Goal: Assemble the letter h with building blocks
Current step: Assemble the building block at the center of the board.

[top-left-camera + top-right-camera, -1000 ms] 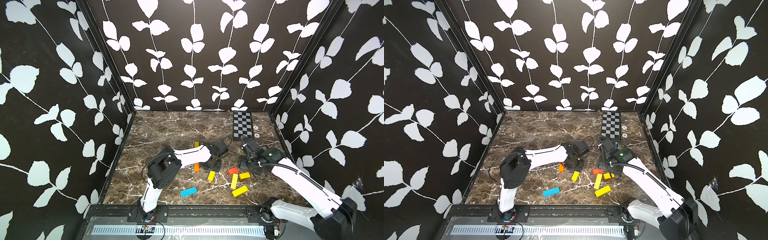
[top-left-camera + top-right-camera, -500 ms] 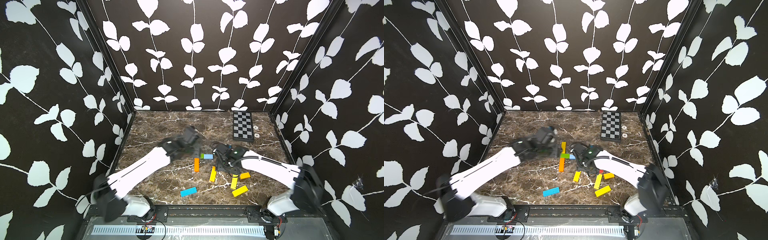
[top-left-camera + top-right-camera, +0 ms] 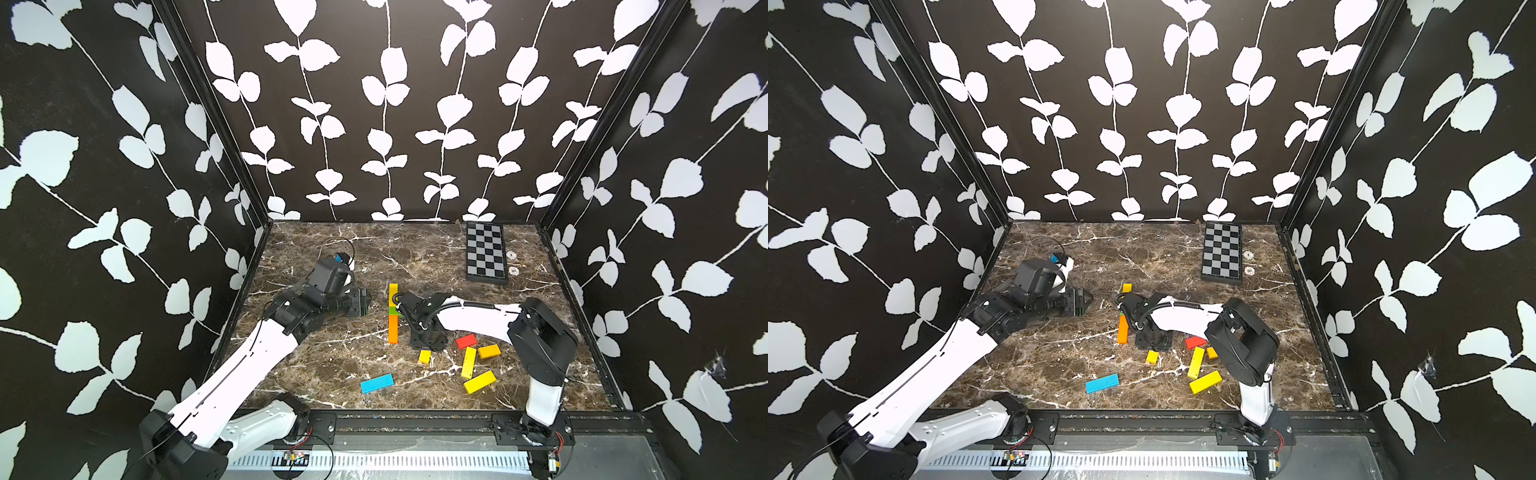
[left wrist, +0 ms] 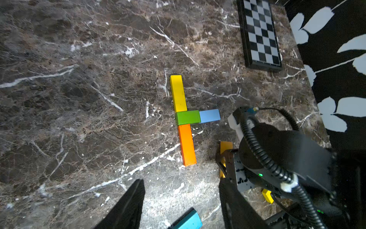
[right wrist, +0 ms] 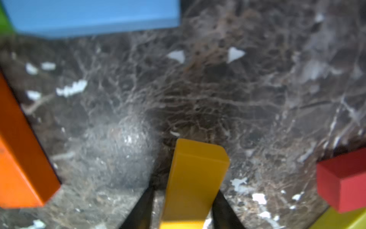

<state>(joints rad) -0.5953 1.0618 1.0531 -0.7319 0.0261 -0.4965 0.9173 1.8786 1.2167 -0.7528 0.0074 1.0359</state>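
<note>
Yellow block [image 5: 198,158] clamped in right gripper [image 5: 184,191]

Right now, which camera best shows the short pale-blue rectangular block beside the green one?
The left wrist view: the pale-blue block lies whole, touching the green block. The right wrist view crops and blurs it; in both top views the right arm hides it.

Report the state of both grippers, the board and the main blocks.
Left gripper: fingers apart, empty.
Right gripper: fingers shut on held yellow block.
Long yellow block: flat, end touching green block.
Green block: flat, crosswise between yellow and orange.
Long orange block: flat, end touching green block.
Blue block: flat, against green block's end.
Light blue block: flat, alone.
Chequered board: flat by back wall.
</note>
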